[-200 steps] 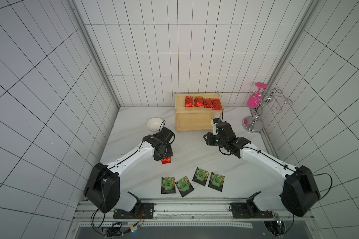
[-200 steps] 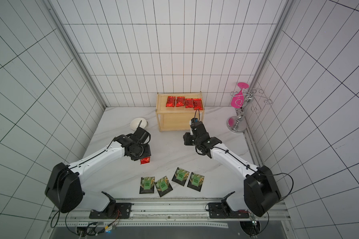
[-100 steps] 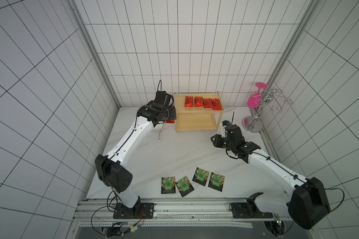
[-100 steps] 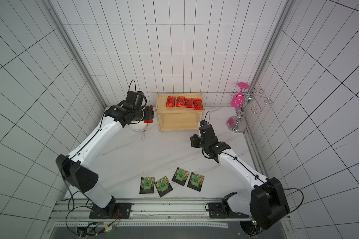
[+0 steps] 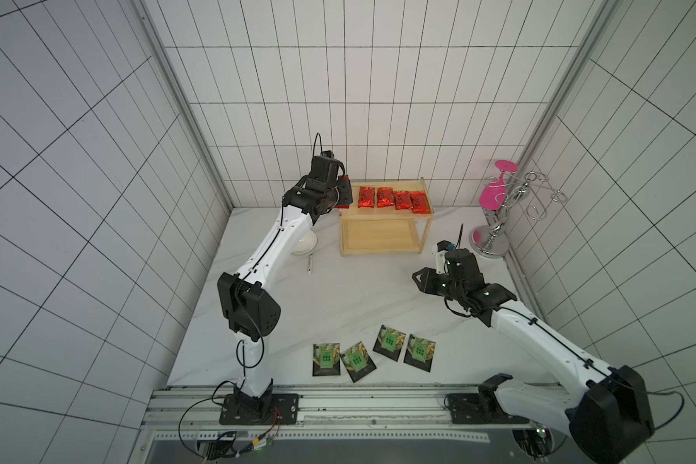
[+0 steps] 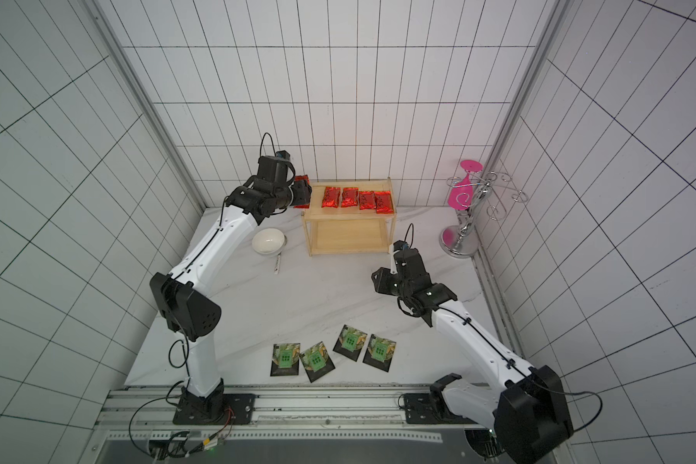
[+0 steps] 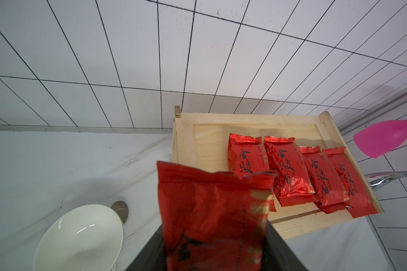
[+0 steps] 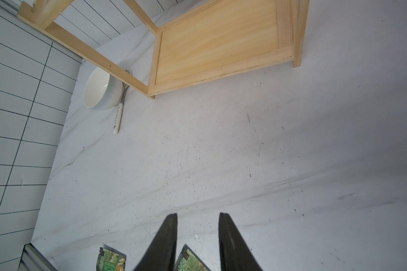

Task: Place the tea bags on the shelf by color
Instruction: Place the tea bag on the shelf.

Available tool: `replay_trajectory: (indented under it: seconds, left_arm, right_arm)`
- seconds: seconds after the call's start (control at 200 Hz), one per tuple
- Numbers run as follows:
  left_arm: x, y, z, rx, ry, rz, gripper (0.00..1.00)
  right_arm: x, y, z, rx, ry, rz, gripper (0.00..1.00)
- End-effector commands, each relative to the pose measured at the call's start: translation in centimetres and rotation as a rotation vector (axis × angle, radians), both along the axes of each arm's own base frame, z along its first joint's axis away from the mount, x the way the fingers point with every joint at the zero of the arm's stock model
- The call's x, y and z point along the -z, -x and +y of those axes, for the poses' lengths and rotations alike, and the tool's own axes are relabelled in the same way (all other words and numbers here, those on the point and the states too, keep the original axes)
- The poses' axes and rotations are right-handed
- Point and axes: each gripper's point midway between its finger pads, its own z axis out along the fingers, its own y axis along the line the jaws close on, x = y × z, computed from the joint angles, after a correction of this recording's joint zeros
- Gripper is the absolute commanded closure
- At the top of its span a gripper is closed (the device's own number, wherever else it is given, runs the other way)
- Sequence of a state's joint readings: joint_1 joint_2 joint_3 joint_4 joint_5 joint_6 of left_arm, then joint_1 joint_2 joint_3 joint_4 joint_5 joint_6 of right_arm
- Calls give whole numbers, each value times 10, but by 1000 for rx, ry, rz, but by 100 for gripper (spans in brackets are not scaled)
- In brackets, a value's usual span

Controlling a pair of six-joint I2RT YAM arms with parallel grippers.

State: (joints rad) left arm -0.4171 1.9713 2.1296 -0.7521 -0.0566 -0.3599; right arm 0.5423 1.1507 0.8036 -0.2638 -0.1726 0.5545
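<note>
1. Shelf (image 5: 378, 237) at twelve o'clock: four red tea bags (image 5: 384, 197) line its top board (image 7: 207, 145), so I judge that row one short.
2. Black tea bags (image 5: 388, 341) lie at six o'clock; my right jaws hang parted, empty.
3. Fifth red tea bag (image 7: 209, 211), clamped in my left jaws, hovers off the board's nine-o'clock edge; next, ease inward, release.

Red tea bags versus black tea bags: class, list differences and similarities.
Red tea bags are shiny oblong foil; black tea bags are squarish with green labels. Four red ones lie on top of the shelf; all black ones lie on the table. Both are flat packets.
</note>
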Motion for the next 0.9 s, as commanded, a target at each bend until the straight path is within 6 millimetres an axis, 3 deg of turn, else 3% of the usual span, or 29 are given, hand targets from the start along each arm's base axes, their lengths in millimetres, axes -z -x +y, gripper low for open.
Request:
replay_trajectory:
  seconds: [0.0,0.305,0.525,0.895]
  left_arm:
    - [-4,-16,-6,11,50,-46,44]
    - [24,-34,-3,3,120,2,44]
    - [25,-37,-3,-2,113,-10,43]
    - [42,-42,-10,-3,70,-2,41]
  right_arm:
    - [12,3,-2,1,3,40,67]
    - [15,-5,9,-27,-17,55,67]
    - [19,-7,13,-39,-27,70,67]
    - [26,-6,9,-35,-34,89,67]
